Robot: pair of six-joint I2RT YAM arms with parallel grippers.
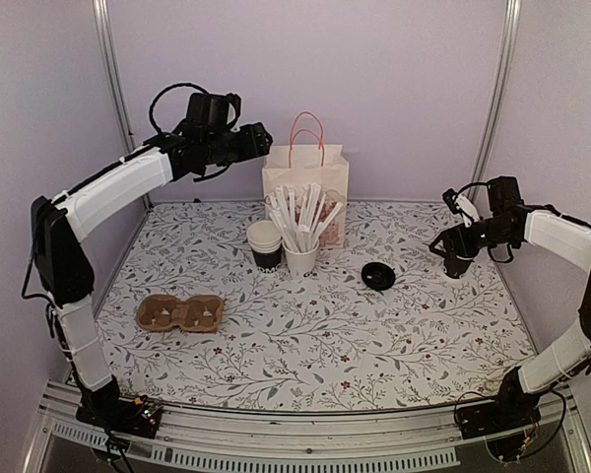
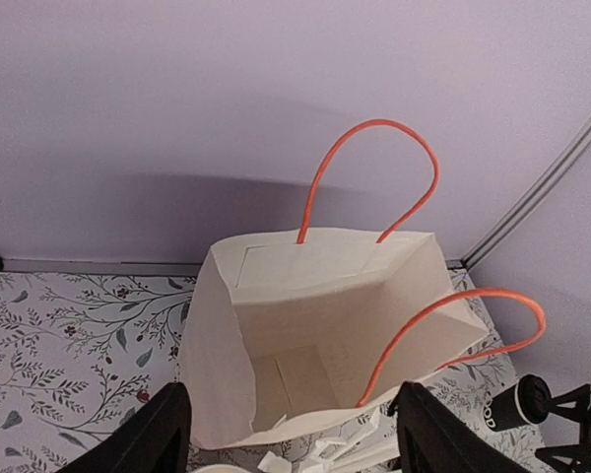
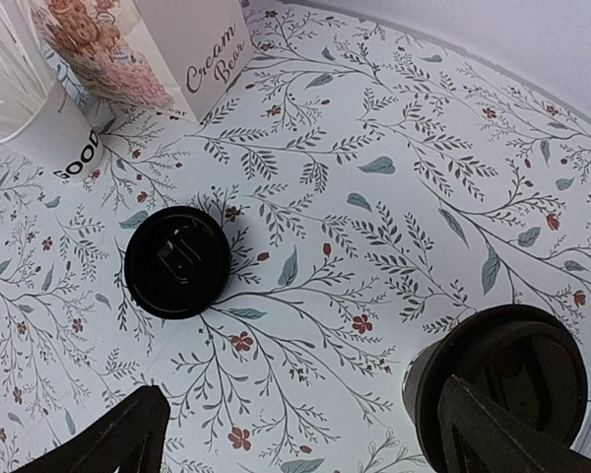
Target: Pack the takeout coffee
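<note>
Counting across the bench point(image 1: 414, 345) now: one paper bag point(image 1: 305, 182) with two orange handles point(image 2: 369, 168). One stack of cups point(image 1: 265, 244), though how many are nested in it I can't tell. One white cup point(image 1: 301, 258) bristling with wrapped sticks point(image 1: 297, 212), too crowded to number. One dark cup point(image 1: 458, 262), one loose black lid point(image 1: 378, 276). One cardboard carrier point(image 1: 180, 312), two wells in it. And two arms: left arm point(image 1: 118, 187), right arm point(image 1: 561, 241).
</note>
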